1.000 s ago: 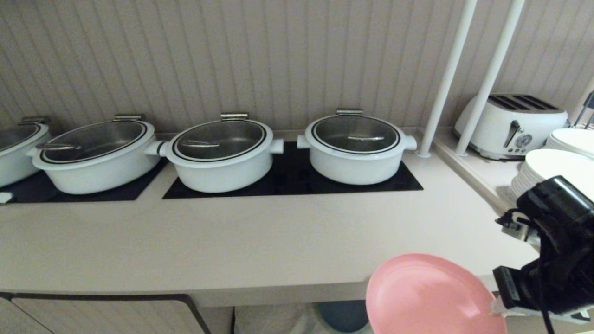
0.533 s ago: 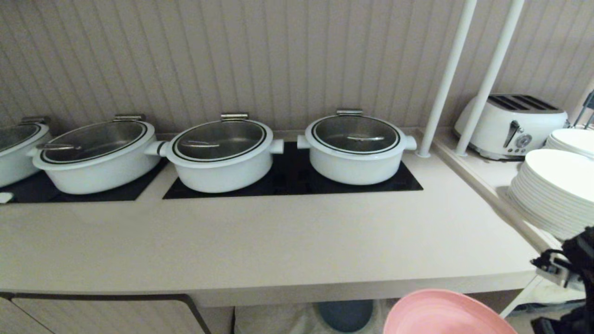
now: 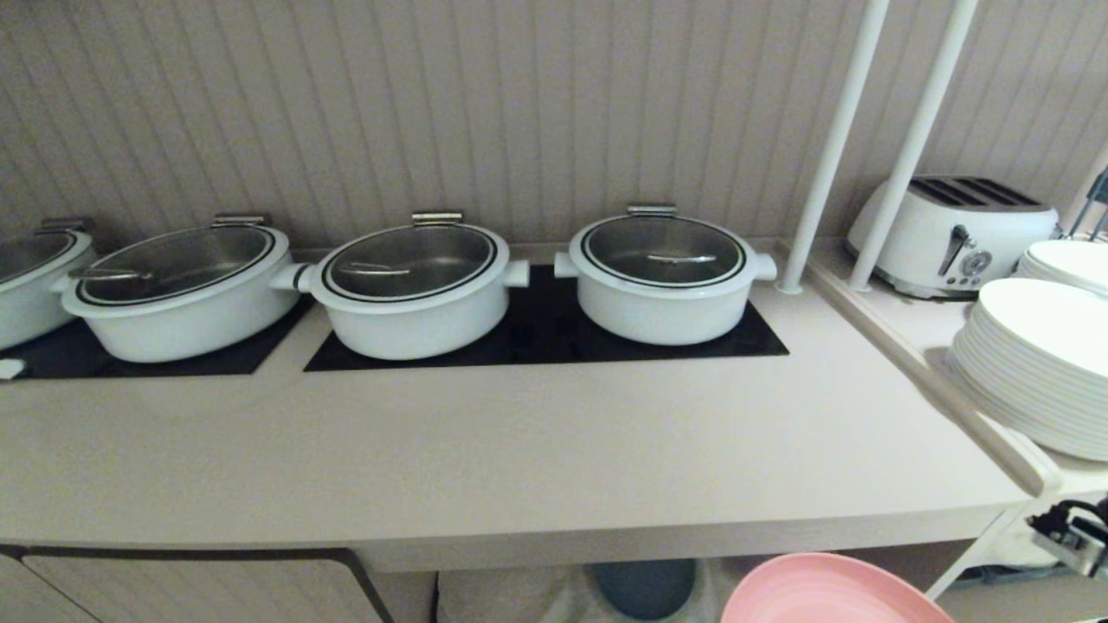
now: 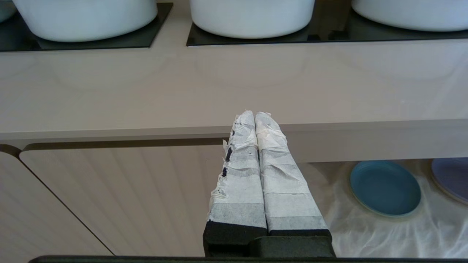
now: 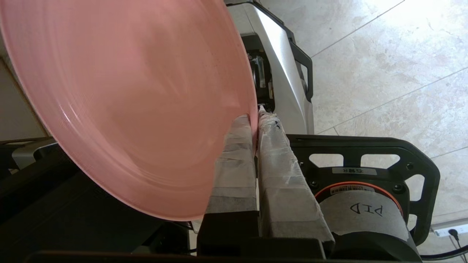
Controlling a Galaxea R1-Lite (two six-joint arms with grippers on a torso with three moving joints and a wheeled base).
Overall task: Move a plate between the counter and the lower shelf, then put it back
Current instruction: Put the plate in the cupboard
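- The right gripper (image 5: 255,118) has its two tape-wrapped fingers (image 5: 278,160) pinched tight on the rim of the pink plate (image 5: 124,98), one finger on each face of it.
- From the head view, only the upper arc of the plate (image 3: 831,593) shows, cut off by the bottom edge, lower than the front edge of the worktop (image 3: 485,459) and towards its right end; the gripper holding it is out of that view.
- Of the right arm, all I can make out there is a small dark piece with cables (image 3: 1073,532) at the right border, beneath the stack of white plates (image 3: 1039,363).
- In the right wrist view the plate stands tilted on edge and hides most of what is behind it; past it are a grey part of the robot's base and the tiled floor (image 5: 384,65).
- The left gripper (image 4: 255,115) hangs in front of the worktop's edge, its wrapped fingers pressed together with nothing between them, beside the ribbed cabinet door (image 4: 120,197).
- In the lower shelf (image 4: 384,233) a blue plate (image 4: 384,188) lies on the white cloth, and a purple plate (image 4: 451,177) next to it is cut off by the border.
- On the worktop, white lidded pots (image 3: 665,272) sit on black hob panels (image 3: 537,333); the leftmost pot is only partly in view.
- A white toaster (image 3: 952,229) stands behind two white poles (image 3: 831,147) on the right.
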